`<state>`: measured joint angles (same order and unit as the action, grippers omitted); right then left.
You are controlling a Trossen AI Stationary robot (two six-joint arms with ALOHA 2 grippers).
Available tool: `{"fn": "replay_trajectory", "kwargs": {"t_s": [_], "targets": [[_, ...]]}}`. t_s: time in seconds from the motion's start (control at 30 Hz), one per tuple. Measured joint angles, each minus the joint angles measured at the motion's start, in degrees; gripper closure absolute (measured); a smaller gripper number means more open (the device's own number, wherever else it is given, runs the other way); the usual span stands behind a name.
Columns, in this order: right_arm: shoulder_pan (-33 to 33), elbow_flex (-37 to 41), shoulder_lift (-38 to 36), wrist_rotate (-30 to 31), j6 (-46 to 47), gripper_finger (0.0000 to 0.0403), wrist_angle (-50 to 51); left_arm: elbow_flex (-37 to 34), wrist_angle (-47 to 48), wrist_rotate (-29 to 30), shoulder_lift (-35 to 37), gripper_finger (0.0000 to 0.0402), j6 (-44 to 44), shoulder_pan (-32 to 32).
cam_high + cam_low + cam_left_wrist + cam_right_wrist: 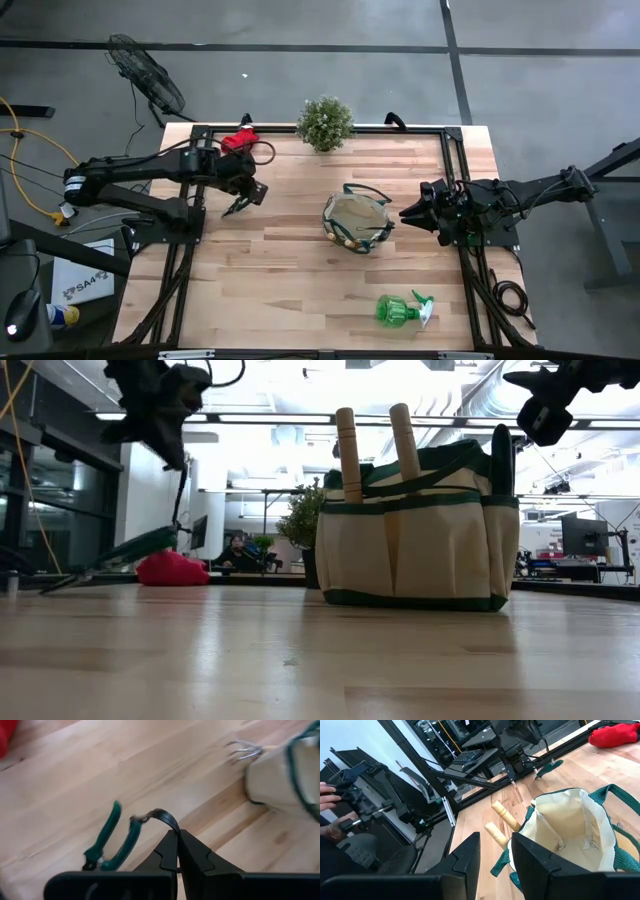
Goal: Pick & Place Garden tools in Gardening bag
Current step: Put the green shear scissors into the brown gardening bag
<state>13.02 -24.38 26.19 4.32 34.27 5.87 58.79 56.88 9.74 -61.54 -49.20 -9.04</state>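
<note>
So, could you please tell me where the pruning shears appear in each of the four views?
High view: pruning shears left of centre, under the left tool.
Low view: shears at far left, tilted, beside the red glove bundle.
Left wrist view: green handles at lower left.
Right wrist view: near the top, right of centre.
Shared landmark: the gardening bag.

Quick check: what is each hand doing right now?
Left hand: shut, gripping the strap of the pruning shears above the table.
Right hand: open, empty, hovering beside the gardening bag.
</note>
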Motion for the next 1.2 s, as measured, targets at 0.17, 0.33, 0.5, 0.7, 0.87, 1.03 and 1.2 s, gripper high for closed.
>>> {"fn": "replay_trajectory", "kwargs": {"t_s": [0.17, 0.33, 0.5, 0.7, 0.87, 1.03, 1.2], "targets": [[-0.02, 0.0, 0.0, 0.0, -0.01, 0.03, 0.0, 2.62, -0.41, 1.46, 0.0, 0.0401, 1.52, 2.34], [-0.01, 0.01, -0.02, 0.0, -0.01, 0.03, 0.0, 4.6, -0.57, 4.02, 0.0, 0.0401, 2.56, 4.73], [0.0, 0.02, -0.02, 0.0, -0.01, 0.03, 0.0, 6.7, -1.68, 6.75, 0.0, 0.0401, 2.97, 6.92], [0.0, 0.0, -0.02, 0.0, -0.01, 0.03, 0.0, 8.61, -4.7, 7.57, -0.24, 0.0401, 2.88, 8.11], [-0.02, 0.02, 0.0, 0.0, -0.01, 0.03, 0.0, 9.18, -9.06, 7.45, -0.67, 0.0401, 3.73, 8.09], [-0.01, 0.02, 0.0, 0.0, -0.01, 0.03, 0.0, 9.18, -11.89, 6.92, -1.53, 0.0401, 6.35, 8.07], [-0.02, 0.02, 0.0, 0.0, -0.01, 0.03, 0.0, 9.21, -15.17, 3.39, -2.09, 0.0401, 10.15, 8.06]]}}
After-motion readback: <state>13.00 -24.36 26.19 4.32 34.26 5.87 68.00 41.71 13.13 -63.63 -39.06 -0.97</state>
